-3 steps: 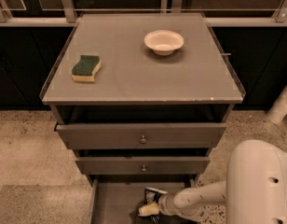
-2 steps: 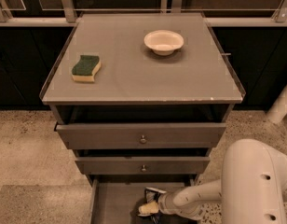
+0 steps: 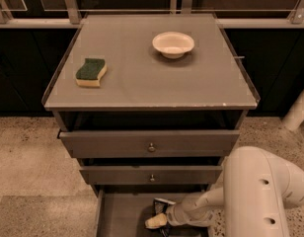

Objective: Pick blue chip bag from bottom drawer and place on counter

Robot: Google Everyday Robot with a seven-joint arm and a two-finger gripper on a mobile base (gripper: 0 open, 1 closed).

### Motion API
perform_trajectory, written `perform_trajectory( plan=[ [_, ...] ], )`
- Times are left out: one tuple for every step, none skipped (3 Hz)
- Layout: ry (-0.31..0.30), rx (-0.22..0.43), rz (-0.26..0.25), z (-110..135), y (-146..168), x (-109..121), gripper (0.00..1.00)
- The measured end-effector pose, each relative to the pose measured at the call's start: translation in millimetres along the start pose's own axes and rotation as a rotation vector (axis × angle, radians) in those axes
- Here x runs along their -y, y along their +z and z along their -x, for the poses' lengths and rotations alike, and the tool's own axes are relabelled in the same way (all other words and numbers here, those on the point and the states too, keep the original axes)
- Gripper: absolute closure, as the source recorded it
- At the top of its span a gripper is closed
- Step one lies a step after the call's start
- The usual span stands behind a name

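Gripper (image 3: 157, 222) reaches into the open bottom drawer (image 3: 123, 215), lowest of 3, beside the blue chip bag (image 3: 163, 203) — likely lining up a grasp; whether it grips cannot be told.

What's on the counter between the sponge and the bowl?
Nothing: in the camera view that stretch of counter between sponge and bowl is bare. The pincer is down in the bottom drawer.
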State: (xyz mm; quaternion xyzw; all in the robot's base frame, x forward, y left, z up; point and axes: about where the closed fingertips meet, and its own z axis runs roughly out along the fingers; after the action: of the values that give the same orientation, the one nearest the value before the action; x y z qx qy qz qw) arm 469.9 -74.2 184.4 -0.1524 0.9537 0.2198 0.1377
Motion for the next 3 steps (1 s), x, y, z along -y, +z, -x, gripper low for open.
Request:
perform_trajectory(
  plan=[
    [-0.001, -0.024, 0.031, -5.0, 0.5, -8.0, 0.20],
    [-0.001, -0.024, 0.031, -5.0, 0.5, -8.0, 0.42],
    [-0.001, -0.024, 0.031, -5.0, 0.6, -8.0, 0.64]
  ],
)
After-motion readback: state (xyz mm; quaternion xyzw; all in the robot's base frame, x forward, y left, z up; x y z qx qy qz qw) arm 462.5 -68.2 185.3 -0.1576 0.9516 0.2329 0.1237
